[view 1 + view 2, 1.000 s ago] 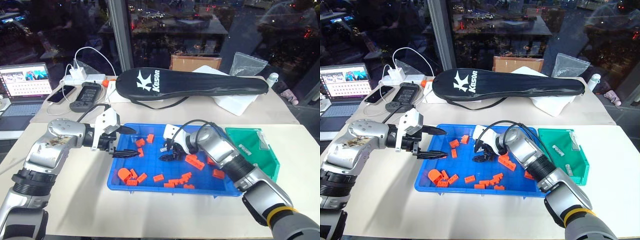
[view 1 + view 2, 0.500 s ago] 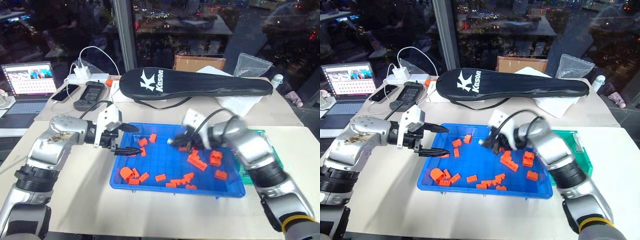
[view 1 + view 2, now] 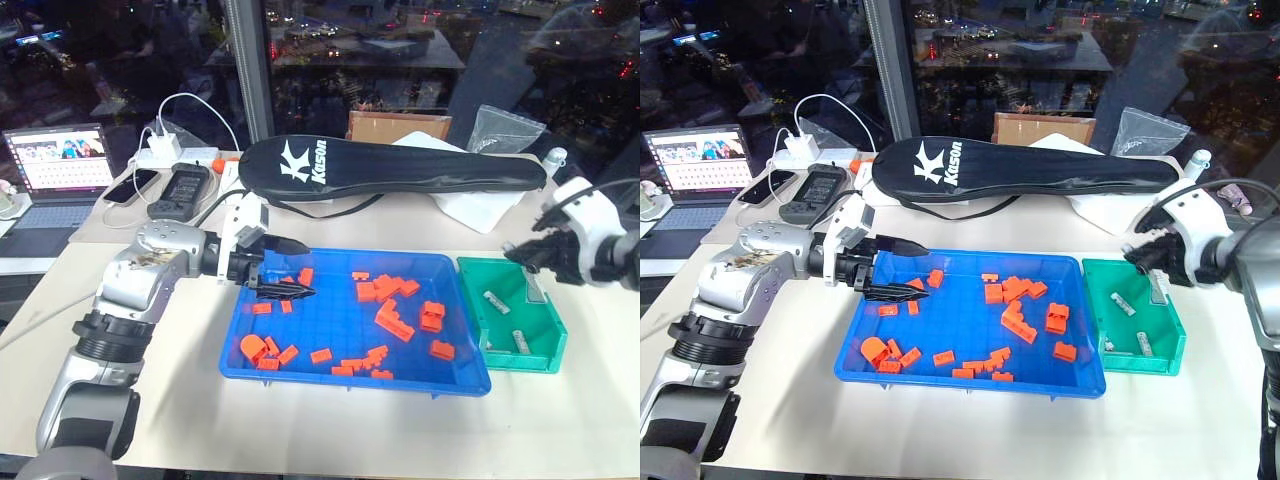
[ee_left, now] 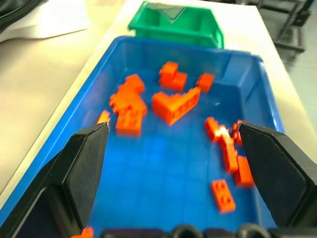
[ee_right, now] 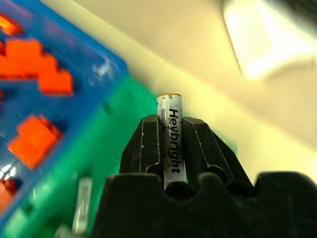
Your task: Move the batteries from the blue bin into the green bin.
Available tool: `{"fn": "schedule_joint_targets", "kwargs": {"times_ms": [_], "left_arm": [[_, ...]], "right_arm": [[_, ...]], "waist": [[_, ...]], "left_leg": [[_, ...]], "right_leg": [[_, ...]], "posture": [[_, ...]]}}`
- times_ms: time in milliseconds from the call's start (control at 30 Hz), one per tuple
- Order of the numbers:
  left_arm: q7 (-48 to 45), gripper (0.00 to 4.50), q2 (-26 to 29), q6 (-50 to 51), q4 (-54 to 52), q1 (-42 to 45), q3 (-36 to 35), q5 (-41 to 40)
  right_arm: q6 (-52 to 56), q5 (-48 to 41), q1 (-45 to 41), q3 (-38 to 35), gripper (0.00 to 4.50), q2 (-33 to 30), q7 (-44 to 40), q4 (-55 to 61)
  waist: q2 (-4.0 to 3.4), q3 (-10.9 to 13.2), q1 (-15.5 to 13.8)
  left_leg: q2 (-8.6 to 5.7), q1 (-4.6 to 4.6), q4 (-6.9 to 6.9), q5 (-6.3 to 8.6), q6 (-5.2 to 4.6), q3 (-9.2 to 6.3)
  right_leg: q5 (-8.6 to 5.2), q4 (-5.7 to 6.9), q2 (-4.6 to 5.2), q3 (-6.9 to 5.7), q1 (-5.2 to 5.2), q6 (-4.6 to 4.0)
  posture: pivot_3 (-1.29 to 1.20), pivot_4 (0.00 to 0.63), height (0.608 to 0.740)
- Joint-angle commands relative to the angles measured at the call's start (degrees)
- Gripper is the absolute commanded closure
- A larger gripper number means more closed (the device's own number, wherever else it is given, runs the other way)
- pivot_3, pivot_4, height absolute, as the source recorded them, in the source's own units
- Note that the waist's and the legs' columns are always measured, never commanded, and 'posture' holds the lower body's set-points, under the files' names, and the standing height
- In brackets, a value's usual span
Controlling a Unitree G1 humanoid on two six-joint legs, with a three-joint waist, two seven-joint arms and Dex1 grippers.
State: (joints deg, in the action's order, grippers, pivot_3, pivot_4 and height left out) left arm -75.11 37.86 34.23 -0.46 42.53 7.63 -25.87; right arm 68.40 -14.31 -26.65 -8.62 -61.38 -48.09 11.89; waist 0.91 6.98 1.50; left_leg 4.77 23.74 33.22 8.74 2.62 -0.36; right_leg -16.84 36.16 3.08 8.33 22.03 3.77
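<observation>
gripping: the right gripper (image 5: 168, 144) is clamped on one battery (image 5: 169, 130), a white cell with dark lettering standing up between the two black fingers.
right gripper place: in the head views it hangs above the far rim of the green bin (image 3: 548, 335), at about 3 o'clock on the table.
green bin: sits just beside the blue bin (image 3: 300, 368) on its 3 o'clock side; three batteries (image 3: 496, 302) lie on its floor.
left gripper: the left gripper (image 3: 290, 268) has its fingers spread with nothing between them, poised over the 9 o'clock end of the blue bin.
blue bin: holds scattered orange bricks (image 3: 394, 322); no battery can be made out among them, though a small one could be hidden by the left gripper.
done: three batteries already delivered, a fourth carried above the green bin.
left: judging by this, releasing the held battery into the green bin, then checking the blue bin for any remaining.
beyond: a black racket case (image 3: 390, 167) lies at 12 o'clock, a laptop (image 3: 58, 165) at 10 o'clock.
</observation>
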Motion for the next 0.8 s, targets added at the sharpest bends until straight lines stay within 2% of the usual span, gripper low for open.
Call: {"fn": "schedule_joint_targets", "kwargs": {"times_ms": [33, 100, 167, 200, 433, 500, 633, 800], "left_arm": [[0.4, 0.00, -0.1, -2.0, 1.1, 1.7, -0.8, 0.6], [0.6, 0.00, -0.2, -2.3, 1.7, 2.1, -0.9, 0.6], [1.1, 0.00, -0.4, -3.3, 2.1, 2.3, -0.9, 1.2], [1.5, 0.00, -0.5, -3.8, 2.3, 2.3, -0.8, 1.6], [6.1, 0.00, -1.8, -7.6, 3.1, 2.0, -1.6, 4.8], [8.4, 0.00, -2.1, -8.4, 3.8, 2.1, -2.2, 6.0], [13.8, 0.00, -2.6, -9.3, 4.1, 1.5, -5.4, 6.3], [13.9, 0.00, -0.2, -6.9, 3.1, -1.5, -8.0, 4.6]], "right_arm": [[0.8, 0.3, 3.3, -1.6, 4.25, 0.1, 3.2, 2.5], [0.3, 0.1, 4.2, -1.5, 4.25, 0.5, 4.2, 2.8], [0.0, -0.7, 4.5, -1.6, 3.24, 1.9, 5.0, 3.2], [-0.1, -1.1, 4.3, -1.6, 3.01, 2.4, 5.2, 3.4], [0.4, -2.3, 2.7, -3.0, 0.58, 0.3, 5.1, 3.9], [0.6, -3.8, 1.9, -4.7, 0.07, -0.3, 4.4, 4.5], [-10.0, -7.4, 1.7, -11.8, 0.07, 3.2, 2.2, 7.1], [-16.1, -14.4, 4.9, -17.0, 0.07, 12.5, 2.1, 15.0]], "waist": [[-0.03, 0.0, 0.1], [-0.06, 0.0, 0.1], [-0.06, 0.0, 0.1], [-0.06, 0.0, 0.1], [-0.08, 0.0, -0.6], [-0.07, 0.0, -0.7], [-0.07, 0.0, -0.7], [-0.07, 0.0, -0.5]], "left_leg": [[-0.01, -0.01, 0.03, 0.00, 0.00, 0.00], [-0.04, 0.01, 0.08, 0.00, 0.00, 0.00], [-0.04, 0.02, 0.11, 0.00, 0.01, 0.00], [-0.04, 0.01, 0.12, 0.00, 0.01, 0.00], [-0.04, 0.03, 0.15, 0.00, 0.01, 0.00], [-0.05, 0.04, 0.17, 0.00, 0.01, 0.00], [-0.06, 0.05, 0.17, 0.00, 0.01, 0.00], [-0.04, -0.02, 0.11, 0.00, 0.01, -0.01]], "right_leg": [[0.00, 0.00, 0.01, 0.00, -0.02, 0.01], [-0.02, 0.00, 0.03, 0.03, -0.02, 0.07], [-0.10, -0.01, 0.02, 0.03, -0.02, 0.25], [-0.14, -0.02, 0.02, 0.03, -0.04, 0.32], [-0.13, -0.05, 0.04, 0.02, -0.07, 0.31], [-0.12, -0.07, 0.05, 0.02, -0.10, 0.31], [-0.11, -0.08, 0.05, 0.02, -0.10, 0.33], [-0.12, -0.08, 0.03, -0.01, -0.20, 0.34]], "posture": [[0.00, 0.150, 0.736], [0.00, 0.150, 0.736], [0.00, 0.150, 0.736], [0.00, 0.150, 0.736], [0.00, 0.150, 0.736], [0.00, 0.150, 0.736], [0.00, 0.150, 0.736], [0.00, 0.150, 0.736]]}}
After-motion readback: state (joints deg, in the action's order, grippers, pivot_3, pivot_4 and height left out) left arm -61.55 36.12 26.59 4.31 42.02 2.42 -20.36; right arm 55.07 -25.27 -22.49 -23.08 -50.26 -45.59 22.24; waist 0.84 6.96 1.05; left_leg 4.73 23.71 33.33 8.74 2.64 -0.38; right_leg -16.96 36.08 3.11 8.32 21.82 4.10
